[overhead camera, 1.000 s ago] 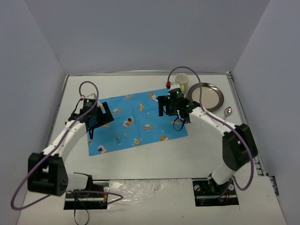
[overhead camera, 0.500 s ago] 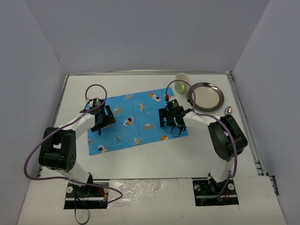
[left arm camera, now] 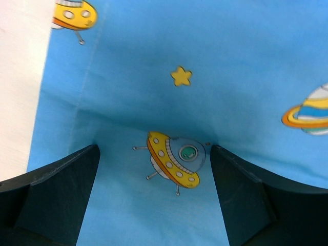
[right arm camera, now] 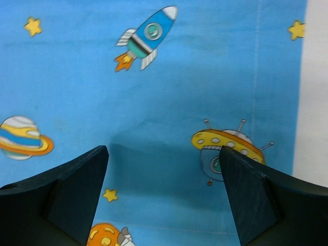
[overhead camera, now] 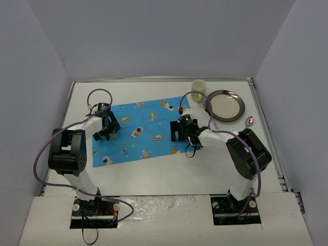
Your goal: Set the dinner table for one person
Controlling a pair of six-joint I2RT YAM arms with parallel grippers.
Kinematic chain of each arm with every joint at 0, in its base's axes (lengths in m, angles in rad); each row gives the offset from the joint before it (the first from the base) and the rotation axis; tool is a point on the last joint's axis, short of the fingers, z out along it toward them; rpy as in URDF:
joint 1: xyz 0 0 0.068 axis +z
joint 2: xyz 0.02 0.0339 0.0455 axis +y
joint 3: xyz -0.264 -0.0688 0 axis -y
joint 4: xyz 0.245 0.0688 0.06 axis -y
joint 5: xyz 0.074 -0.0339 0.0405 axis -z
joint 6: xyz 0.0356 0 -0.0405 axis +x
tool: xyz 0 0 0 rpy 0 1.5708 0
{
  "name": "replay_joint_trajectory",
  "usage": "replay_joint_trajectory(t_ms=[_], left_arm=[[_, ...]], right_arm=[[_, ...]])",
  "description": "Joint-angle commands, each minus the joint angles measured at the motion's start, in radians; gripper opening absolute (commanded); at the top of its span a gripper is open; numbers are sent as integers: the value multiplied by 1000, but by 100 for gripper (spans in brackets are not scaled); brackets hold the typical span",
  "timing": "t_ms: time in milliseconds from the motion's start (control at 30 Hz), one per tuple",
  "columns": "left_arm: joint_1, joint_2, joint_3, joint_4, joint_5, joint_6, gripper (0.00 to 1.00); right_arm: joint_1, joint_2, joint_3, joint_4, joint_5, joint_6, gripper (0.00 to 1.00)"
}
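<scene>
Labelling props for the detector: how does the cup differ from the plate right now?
The cup is pale cream and stands upright; the plate is grey metal and lies flat. The cup is narrow, the plate much wider. The cup sits nearer the back wall. Shared: both round, on the bare table, off the blue placemat.

White arms (overhead camera: 218,137) with black joints (overhead camera: 65,159) and purple cables (overhead camera: 35,168).
</scene>
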Motion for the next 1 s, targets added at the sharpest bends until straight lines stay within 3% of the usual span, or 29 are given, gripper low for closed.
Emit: replay_joint_trajectory(t_ms=[0, 267, 433, 600, 700, 967], left_arm=[[87, 21, 40, -51, -13, 33, 86], [135, 53, 137, -110, -20, 115, 86], [132, -102, 89, -92, 2, 104, 87], [91, -186, 78, -77, 24, 160, 97], [34, -162, 59, -52, 32, 180, 97], [17, -63, -11, -40, 72, 81, 97]], right_arm=[[127, 18, -57, -100, -80, 161, 86], [214, -21, -39, -126, -62, 217, 86], [213, -118, 5, -205, 34, 170, 86], [155, -164, 51, -233, 53, 137, 87], [87, -129, 65, -232, 36, 121, 88], [13, -4, 114, -203, 30, 72, 89]])
